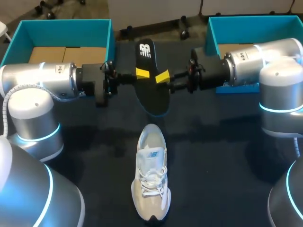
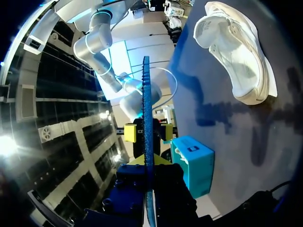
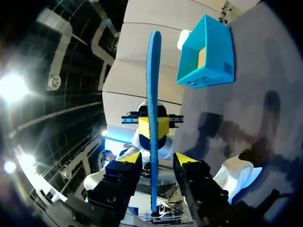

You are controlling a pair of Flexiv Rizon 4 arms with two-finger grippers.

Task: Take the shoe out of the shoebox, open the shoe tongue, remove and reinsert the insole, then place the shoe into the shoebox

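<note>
While left fingers [image 1: 142, 73] clamp the black insole [image 1: 150, 87] aloft, right fingers [image 1: 162, 77] straddle it, parted. Shoe [image 1: 151, 177]: upright on worktop [image 1: 213, 156], outside left shoebox [image 1: 19, 38] (cardboard floor [image 1: 66, 54] showing) and right shoebox [image 1: 211, 28].

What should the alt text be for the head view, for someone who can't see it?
A black insole is up off the dark table, the left gripper on one edge and the right gripper at the other. A pale sneaker lies nearer the robot; the teal left shoebox and right shoebox sit at the far corners.
</note>
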